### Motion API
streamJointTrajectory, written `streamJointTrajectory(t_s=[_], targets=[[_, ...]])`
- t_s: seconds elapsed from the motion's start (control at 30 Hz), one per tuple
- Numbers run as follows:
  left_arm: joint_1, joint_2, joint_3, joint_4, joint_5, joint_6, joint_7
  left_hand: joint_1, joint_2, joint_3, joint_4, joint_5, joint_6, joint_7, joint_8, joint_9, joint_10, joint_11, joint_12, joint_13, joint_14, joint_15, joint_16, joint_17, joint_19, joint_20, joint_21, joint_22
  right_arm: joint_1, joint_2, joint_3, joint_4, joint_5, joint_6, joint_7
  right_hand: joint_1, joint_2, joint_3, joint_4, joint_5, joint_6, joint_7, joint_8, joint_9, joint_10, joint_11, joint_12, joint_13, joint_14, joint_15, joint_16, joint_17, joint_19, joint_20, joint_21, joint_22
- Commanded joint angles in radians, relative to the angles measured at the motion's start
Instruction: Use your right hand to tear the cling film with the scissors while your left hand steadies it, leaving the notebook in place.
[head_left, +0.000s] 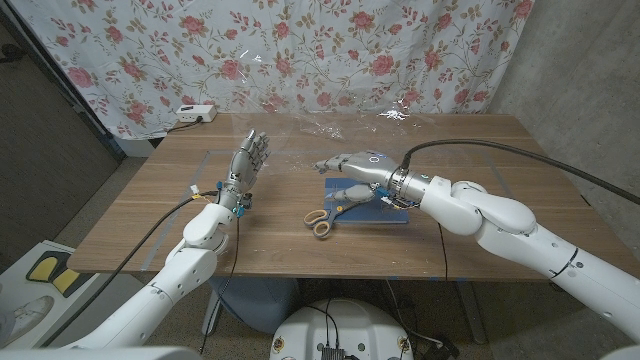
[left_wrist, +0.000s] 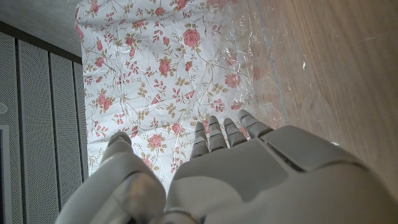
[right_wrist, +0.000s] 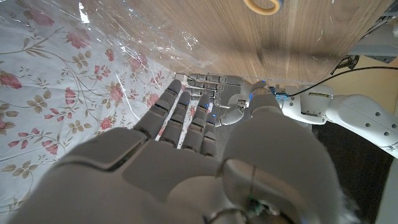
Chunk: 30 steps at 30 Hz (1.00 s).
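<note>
The scissors (head_left: 322, 222), with tan handles, lie on the table, their blades reaching onto the blue notebook (head_left: 392, 212). One scissor handle (right_wrist: 264, 5) shows in the right wrist view. My right hand (head_left: 350, 162) (right_wrist: 186, 124) hovers above the notebook with fingers stretched out toward my left hand, holding nothing. My left hand (head_left: 248, 158) (left_wrist: 236, 155) is raised, fingers pointing forward and apart, empty; the left hand (right_wrist: 208, 84) also appears past my right fingers. The clear cling film (head_left: 330, 130) (left_wrist: 261, 62) (right_wrist: 143, 43) hangs as a wrinkled sheet over the table's far half, between and behind the hands.
A floral curtain (head_left: 300, 50) hangs behind the table. A white power strip (head_left: 195, 113) sits at the back left corner. A black cable (head_left: 500, 150) arcs over my right arm. The wooden table (head_left: 150, 220) shows bare wood at the front left.
</note>
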Motion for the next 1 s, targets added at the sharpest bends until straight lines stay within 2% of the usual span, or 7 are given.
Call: streamJointTrajectory(t_s=[0.03,0.4,0.5,0.57,0.8,1.0], targets=[[-0.002,-0.002,0.003,0.002,0.001,0.001,-0.002,0.005,0.01,0.003,-0.006,0.005,0.007,-0.003,-0.003,0.003,0.008,-0.002,0.0,0.002,0.004,-0.009,0.001,0.003,0.002,0.005,-0.001,0.005,0.041,0.003,-0.037,0.003,-0.024,-0.031,0.066,0.015,0.001,0.007,0.001,-0.002,-0.003,0.004,-0.005,0.001,0.005,0.005,0.007,0.002,0.008,-0.119,0.006,0.005,-0.007,-0.018,-0.005,0.001],[-0.005,-0.003,0.005,0.011,-0.001,0.002,-0.008,0.005,0.011,0.002,-0.007,0.005,0.008,-0.001,-0.003,0.003,0.008,-0.001,0.0,0.002,0.003,-0.008,0.001,0.003,0.003,0.004,0.0,0.005,0.051,0.014,-0.061,0.029,-0.086,-0.032,0.024,0.027,-0.002,0.009,-0.001,-0.002,-0.003,0.011,-0.007,0.001,0.005,0.005,0.007,0.004,0.008,-0.121,0.008,0.01,0.005,-0.024,-0.003,0.001],[-0.005,-0.003,0.004,0.012,-0.003,0.001,-0.008,0.005,0.011,0.002,-0.007,0.005,0.008,0.001,-0.003,0.003,0.008,0.0,-0.001,0.002,0.004,-0.009,0.001,0.003,0.002,0.005,0.0,0.005,0.055,0.017,-0.068,0.036,-0.099,-0.028,0.013,0.033,-0.002,0.011,-0.003,-0.002,-0.009,0.003,-0.01,0.002,0.005,0.004,0.006,0.004,0.007,-0.124,0.009,0.012,0.008,-0.024,-0.002,0.001],[-0.004,-0.002,0.003,0.012,-0.003,0.0,-0.008,0.005,0.011,0.002,-0.007,0.005,0.008,0.001,-0.003,0.003,0.008,-0.002,-0.001,0.002,0.003,-0.009,0.001,0.003,0.003,0.005,0.0,0.005,0.059,0.018,-0.073,0.04,-0.108,-0.026,0.008,0.045,-0.002,0.014,-0.003,-0.001,0.0,-0.015,-0.008,0.004,0.018,-0.004,0.017,0.01,0.006,-0.129,0.01,0.018,0.011,-0.022,-0.003,0.002],[-0.002,-0.002,0.0,0.013,-0.006,-0.003,-0.009,0.005,0.011,0.002,-0.008,0.005,0.008,0.0,-0.003,0.003,0.009,0.001,0.0,0.002,0.003,-0.009,0.001,0.003,0.002,0.004,0.0,0.004,0.081,0.029,-0.092,0.058,-0.108,-0.026,0.035,0.059,-0.005,0.017,-0.004,0.0,0.002,-0.022,-0.007,0.008,0.034,-0.004,0.033,0.018,0.009,-0.13,0.013,0.024,0.016,-0.018,-0.002,0.003],[0.001,-0.004,-0.002,0.016,-0.008,-0.008,-0.011,0.005,0.011,0.002,-0.008,0.005,0.008,0.001,-0.004,0.003,0.007,-0.001,-0.001,0.002,0.003,-0.008,0.001,0.003,0.002,0.004,-0.001,0.004,0.096,0.037,-0.108,0.064,-0.121,-0.031,0.053,0.079,-0.008,0.019,-0.004,0.002,-0.029,-0.019,-0.02,0.014,0.002,-0.008,0.039,0.035,-0.002,-0.127,0.011,0.035,0.012,-0.017,-0.006,0.004]])
